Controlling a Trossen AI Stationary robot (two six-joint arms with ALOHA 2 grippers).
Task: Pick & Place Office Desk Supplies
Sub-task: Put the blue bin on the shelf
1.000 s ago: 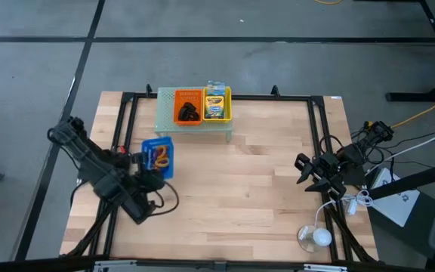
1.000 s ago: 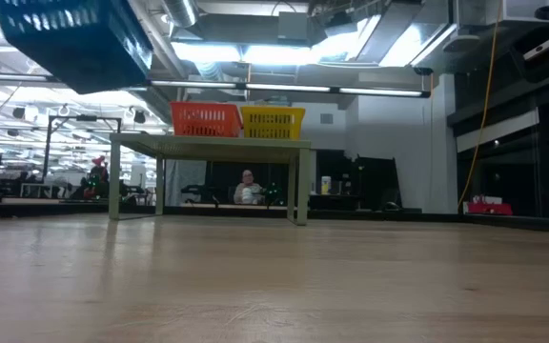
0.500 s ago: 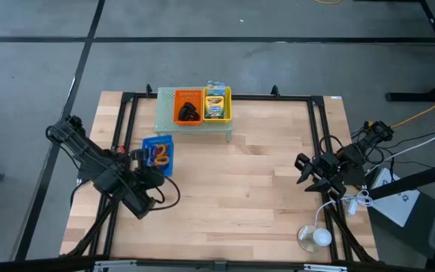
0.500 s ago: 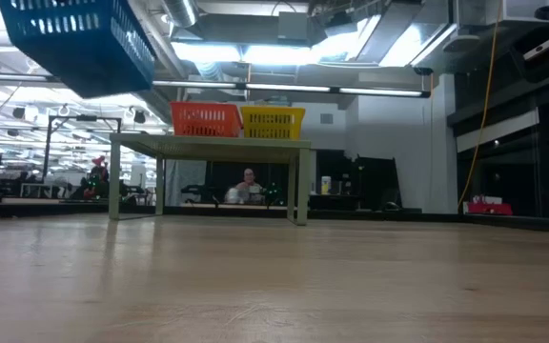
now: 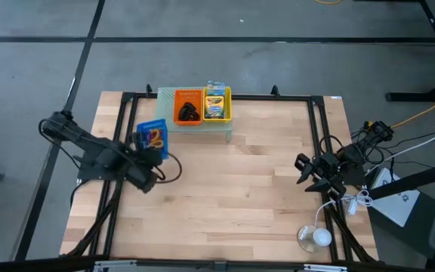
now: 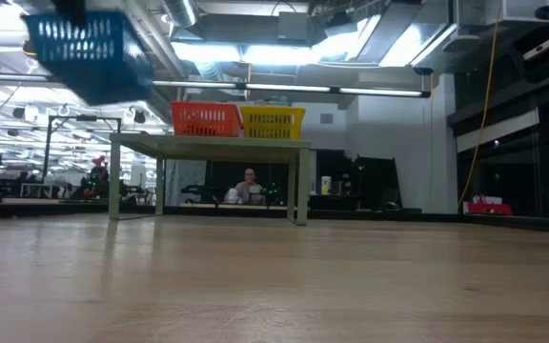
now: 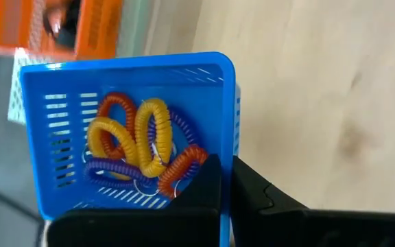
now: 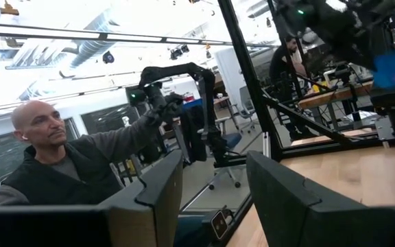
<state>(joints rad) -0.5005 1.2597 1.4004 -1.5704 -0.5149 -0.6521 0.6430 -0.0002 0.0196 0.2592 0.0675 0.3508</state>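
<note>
My left gripper (image 7: 226, 185) is shut on a blue slotted basket (image 5: 152, 137), which hangs in the air left of the pale green mesh riser (image 5: 174, 121). In the low view the blue basket (image 6: 89, 52) is well above the table. Inside it lie coiled rings (image 7: 139, 147), orange, yellow and purple. On the riser stand an orange basket (image 5: 188, 108) with black clips and a yellow basket (image 5: 217, 104) with a crayon box. My right gripper (image 5: 303, 172) waits open at the table's right edge. My left gripper pinches the blue basket's side wall (image 7: 228, 147) at its rim, one finger (image 7: 204, 185) inside the basket and the other (image 7: 259, 195) outside. The basket is lifted clear of the table and stays roughly level, with the rings lying on its floor.
A black frame rail (image 5: 217, 96) runs round the table. A white lamp-like object (image 5: 316, 237) with a cable sits near the right near corner. A person (image 8: 53, 165) shows beyond the table in the right wrist view. Bare wood (image 5: 240, 189) spans the table's middle.
My left gripper has carried the blue basket toward the table's far edge, closer to the riser's left end, still shut on it. The basket has stayed lifted and has turned slightly. My right arm has kept still.
</note>
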